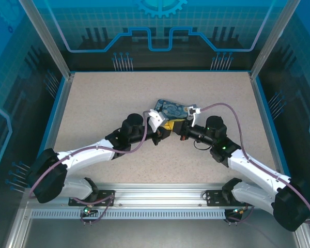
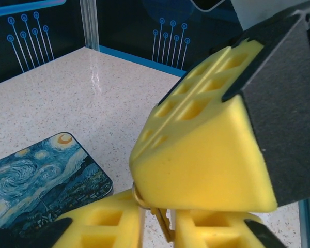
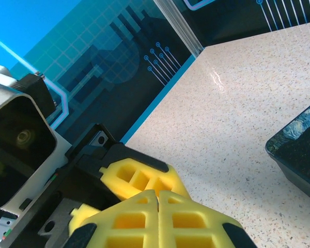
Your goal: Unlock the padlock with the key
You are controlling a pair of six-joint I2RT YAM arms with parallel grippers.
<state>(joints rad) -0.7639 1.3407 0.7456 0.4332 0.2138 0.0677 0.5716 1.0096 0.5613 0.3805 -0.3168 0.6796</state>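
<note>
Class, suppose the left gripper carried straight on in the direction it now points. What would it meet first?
Most likely the right gripper. One of its yellow fingers sits just ahead of the left gripper, and the top view shows the two tip to tip. Whether they touch is unclear.

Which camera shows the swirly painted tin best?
The left wrist view: the tin is close, its blue-and-yellow swirls clear. In the top view it is small and far away; the right wrist view catches a dark corner.
</note>
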